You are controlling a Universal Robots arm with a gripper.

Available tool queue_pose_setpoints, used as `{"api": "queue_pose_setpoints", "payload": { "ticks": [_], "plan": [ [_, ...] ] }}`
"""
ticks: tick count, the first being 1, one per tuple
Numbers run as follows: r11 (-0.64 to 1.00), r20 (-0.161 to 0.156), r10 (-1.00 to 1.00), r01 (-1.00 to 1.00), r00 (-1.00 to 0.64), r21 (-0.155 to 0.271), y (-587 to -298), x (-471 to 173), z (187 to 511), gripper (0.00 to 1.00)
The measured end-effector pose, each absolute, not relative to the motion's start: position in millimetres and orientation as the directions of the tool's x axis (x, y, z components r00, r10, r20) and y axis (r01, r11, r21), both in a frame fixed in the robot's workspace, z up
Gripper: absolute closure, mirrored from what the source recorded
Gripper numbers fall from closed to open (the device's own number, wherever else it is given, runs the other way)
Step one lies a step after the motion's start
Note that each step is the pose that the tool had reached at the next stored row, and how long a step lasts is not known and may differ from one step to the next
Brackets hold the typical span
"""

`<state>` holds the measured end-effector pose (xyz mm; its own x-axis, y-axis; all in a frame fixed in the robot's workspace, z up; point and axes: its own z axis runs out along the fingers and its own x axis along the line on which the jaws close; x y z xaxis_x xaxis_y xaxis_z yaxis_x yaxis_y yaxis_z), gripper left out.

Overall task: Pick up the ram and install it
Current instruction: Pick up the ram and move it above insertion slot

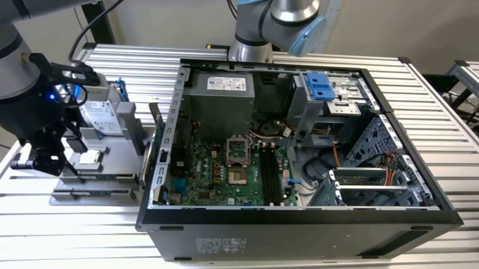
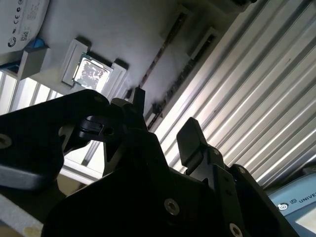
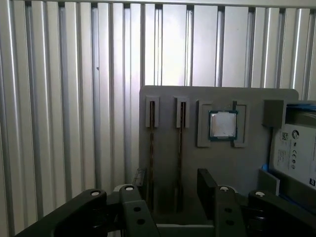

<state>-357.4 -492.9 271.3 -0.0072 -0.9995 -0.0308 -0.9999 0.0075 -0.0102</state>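
Note:
Two ram sticks stand on edge in slots of a grey fixture plate [image 3: 163,96]: one ram stick [image 3: 180,148] and a second ram stick [image 3: 151,148] beside it. In the second wrist view they are thin dark lines, the nearer ram stick [image 2: 185,74] and the other [image 2: 160,54]. My gripper [image 3: 173,183] hangs open just above their near ends, apart from them, with one finger [image 3: 206,185] on each side. In the exterior view the gripper [image 1: 45,162] hovers over the fixture at the exterior view's left. The black motherboard slots [image 1: 271,174] lie inside the open computer case.
On the fixture a square silver processor chip [image 3: 222,124] sits next to the ram, and a hard drive [image 3: 296,148] beyond it. The open computer case [image 1: 299,216] fills the middle of the ribbed metal table [image 1: 441,112]. A second arm's base [image 1: 250,45] stands behind the case.

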Motion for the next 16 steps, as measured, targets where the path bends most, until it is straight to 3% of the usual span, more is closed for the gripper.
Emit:
{"api": "queue_pose_setpoints", "payload": {
  "ticks": [16],
  "plan": [
    [0.011, -0.031, -0.999, -1.000, -0.011, -0.009, -494, -357, 254, 0.00]
  ]
}}
